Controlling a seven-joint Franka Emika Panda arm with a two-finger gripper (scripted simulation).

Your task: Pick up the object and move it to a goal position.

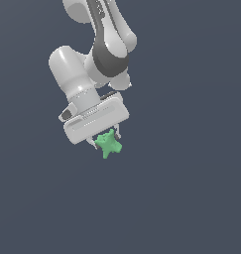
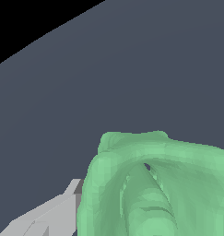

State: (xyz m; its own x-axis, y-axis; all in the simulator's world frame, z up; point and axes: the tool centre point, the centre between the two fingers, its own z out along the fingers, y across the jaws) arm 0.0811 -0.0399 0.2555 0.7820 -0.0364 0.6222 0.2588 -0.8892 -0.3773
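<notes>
The object (image 1: 109, 144) is a small bright green star-like lump with stubby lobes. It sits between the two short fingers of my white gripper (image 1: 105, 138), which is shut on it from above. One grey finger (image 1: 90, 143) shows on the exterior view's left of the object, the other on its right. In the wrist view the object (image 2: 155, 184) fills much of the picture, very close to the camera, with one grey finger (image 2: 53, 214) beside it. Whether the object rests on the floor or hangs above it, I cannot tell.
A plain dark blue-grey surface (image 1: 191, 198) lies all around, with no other object on it. In the wrist view this surface (image 2: 132, 69) ends at an edge against black.
</notes>
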